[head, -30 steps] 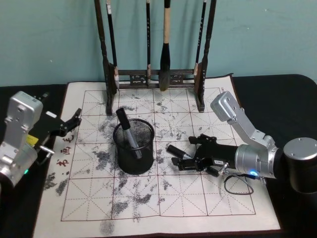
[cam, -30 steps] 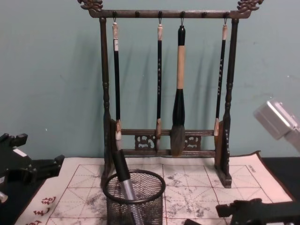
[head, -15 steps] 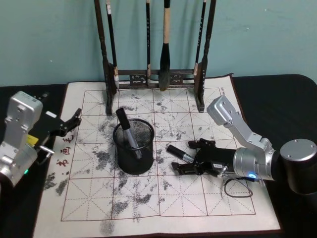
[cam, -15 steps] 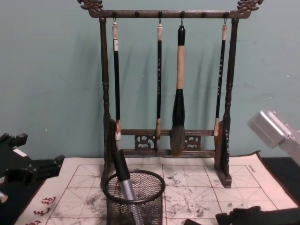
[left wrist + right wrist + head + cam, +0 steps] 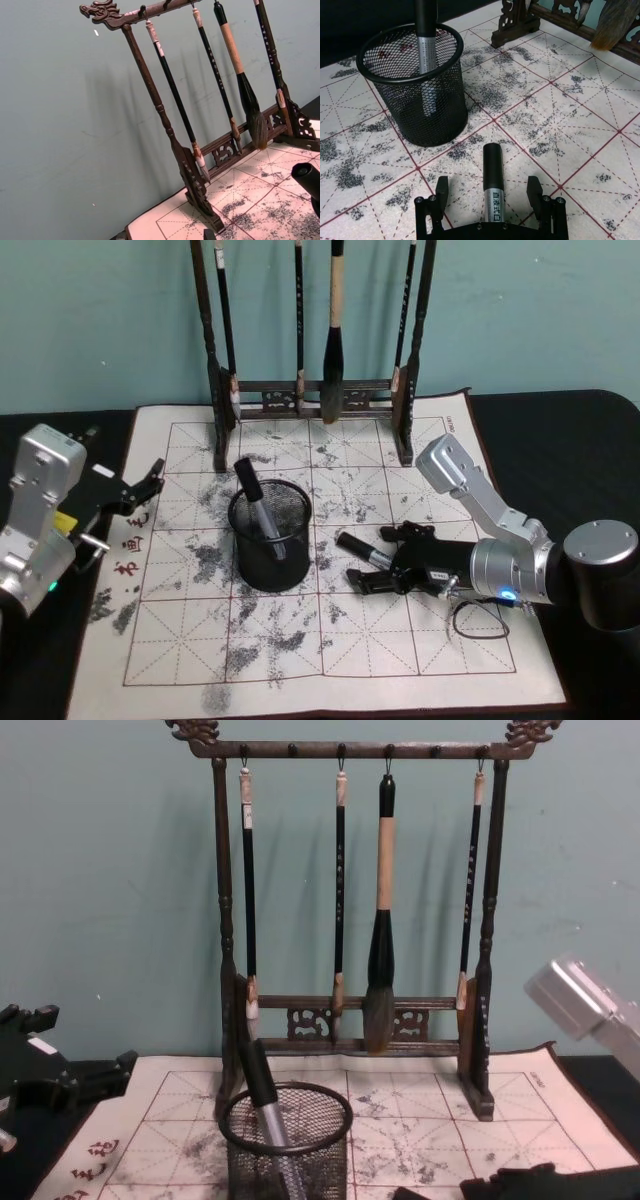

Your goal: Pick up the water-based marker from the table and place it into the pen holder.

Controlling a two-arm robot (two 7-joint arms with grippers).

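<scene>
Jaws of my right gripper [image 5: 488, 184] stand wide apart, one on each side of the water-based marker [image 5: 492, 167], with a clear gap between each and the barrel. They hold nothing. The marker lies flat on the cloth [image 5: 300, 660], roughly midway between the cloth's middle and its right edge, its black capped end pointing toward the pen holder [image 5: 415, 112]. Its rear end runs under my gripper's body, so I cannot see how long it is. The print on its grey barrel is too small for me to read.

The pen holder stands upright near the middle of the cloth, a little toward the left edge and near the marker without touching it. A second marker [image 5: 426, 45] leans inside it, its lower part seen only through the mesh.

From the chest, my right gripper is cut off at the bottom edge and the holder's base with it. The brush rack [image 5: 350, 1020] stands at the cloth's far edge. My left gripper [image 5: 140, 488] hangs idle over the cloth's left edge, above the black table [image 5: 560, 430].
</scene>
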